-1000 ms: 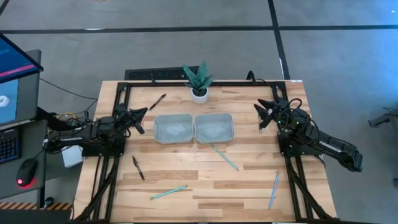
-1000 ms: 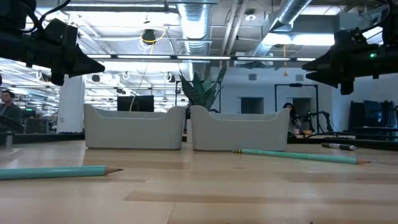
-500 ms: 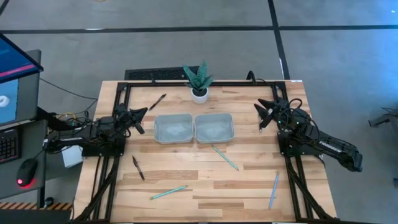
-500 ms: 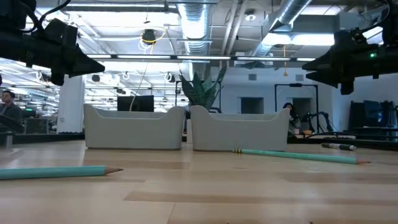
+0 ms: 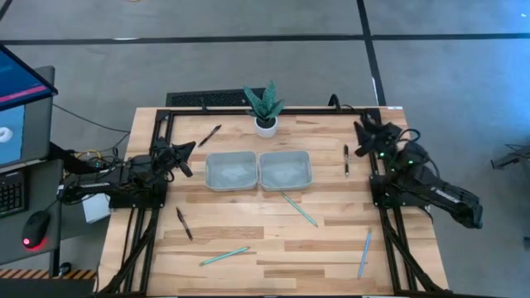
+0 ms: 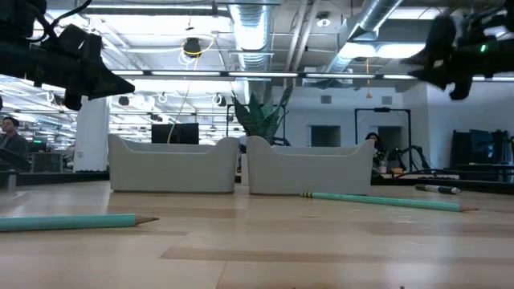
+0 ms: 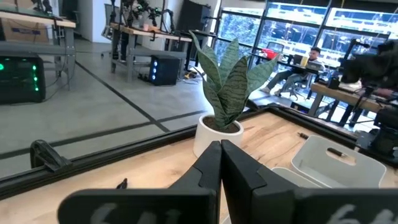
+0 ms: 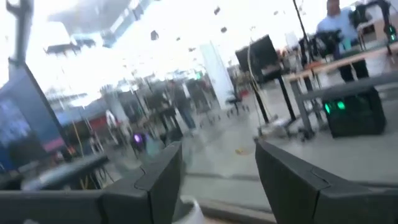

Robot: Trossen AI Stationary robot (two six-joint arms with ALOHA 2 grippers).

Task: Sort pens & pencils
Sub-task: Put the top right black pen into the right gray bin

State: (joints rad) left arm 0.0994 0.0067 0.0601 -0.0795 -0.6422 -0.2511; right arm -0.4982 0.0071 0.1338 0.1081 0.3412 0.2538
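Three pens on the surface (image 5: 331, 248): one pen (image 5: 209, 135) at the far left by the frame, one pen (image 5: 183, 223) on the left side nearer the front, and one pen (image 5: 346, 160) lying right of the trays. Three pencils too: one pencil (image 5: 298, 209) slanting just in front of the right tray (image 5: 286, 170), one pencil (image 5: 224, 256) near the front edge, one pencil (image 5: 364, 252) at front right. Two trays side by side, left tray (image 5: 231, 170) touching its partner, neither showing a pen or pencil inside.

The potted plant (image 5: 265, 108) stands behind the trays. The left wrist view shows the left gripper (image 7: 220, 163) pressed together, aimed at that plant. The right wrist view looks into the room, with the right gripper (image 8: 217, 171) partly open and holding nothing; from above it hangs at the far right edge.

Open board stretches between the trays and the front edge.
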